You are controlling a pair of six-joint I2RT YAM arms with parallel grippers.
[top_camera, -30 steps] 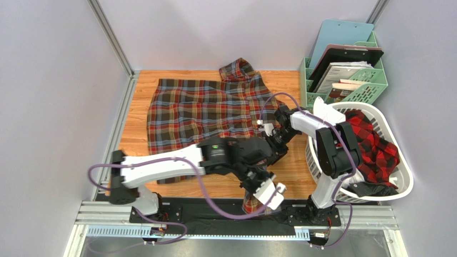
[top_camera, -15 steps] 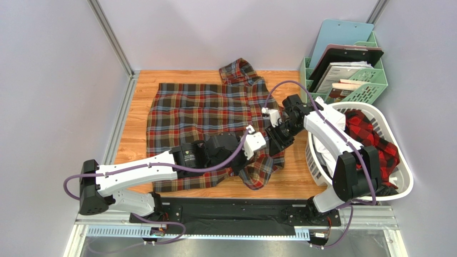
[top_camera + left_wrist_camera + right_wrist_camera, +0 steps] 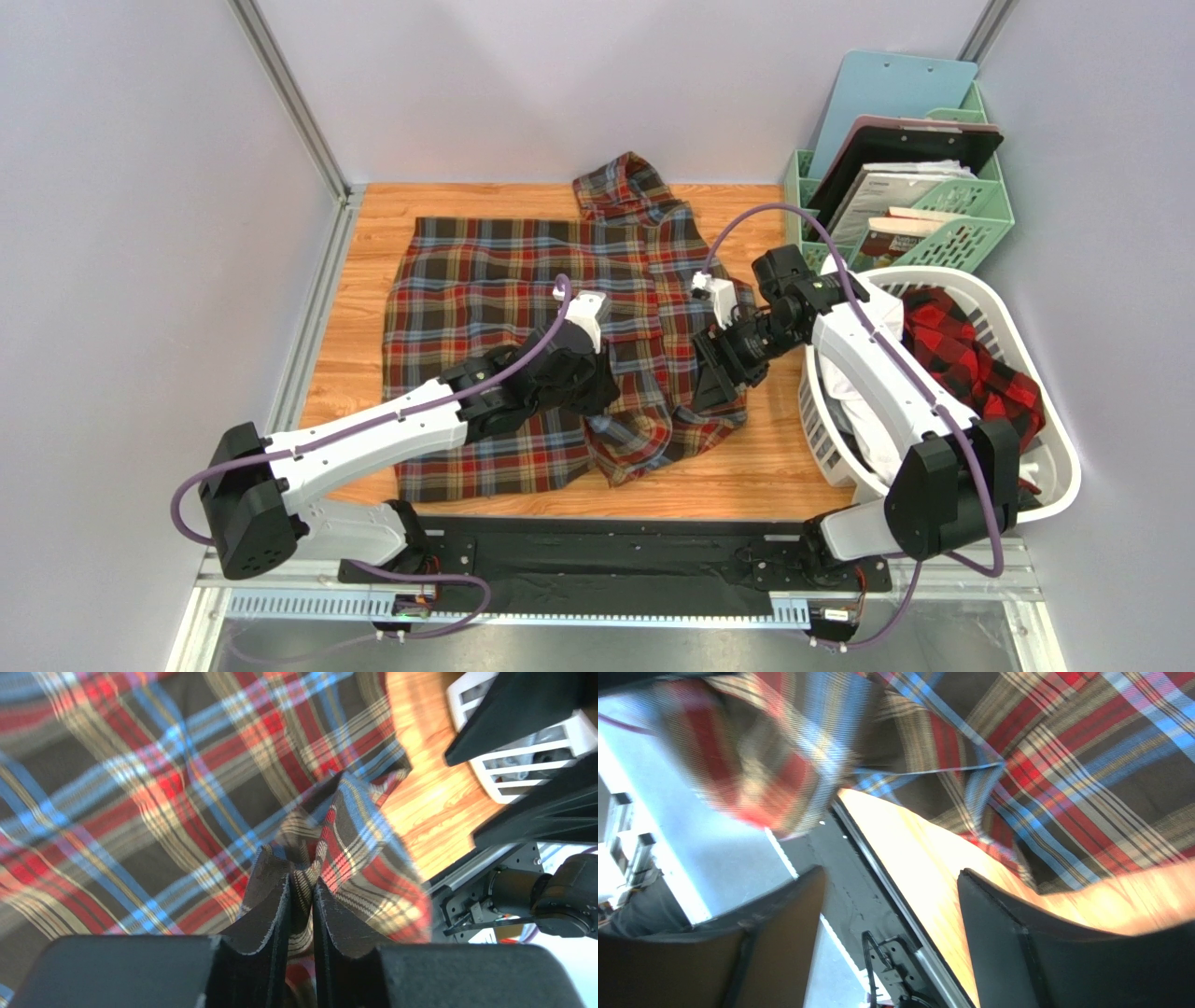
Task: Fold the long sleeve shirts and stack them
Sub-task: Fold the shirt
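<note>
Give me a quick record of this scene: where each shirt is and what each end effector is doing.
tartan shirt: spread on the table, near right corner bunched up
red shirt: heaped in the basket
left end effector: pinching a fold of the tartan shirt
right end effector: open, empty, at the tartan shirt's right edge
stack: none yet

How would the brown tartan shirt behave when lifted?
Probably floppy: the brown tartan shirt puckers into a ridge where the left gripper pinches it. Likely light, since the cloth looks thin; its flat part may drag.
</note>
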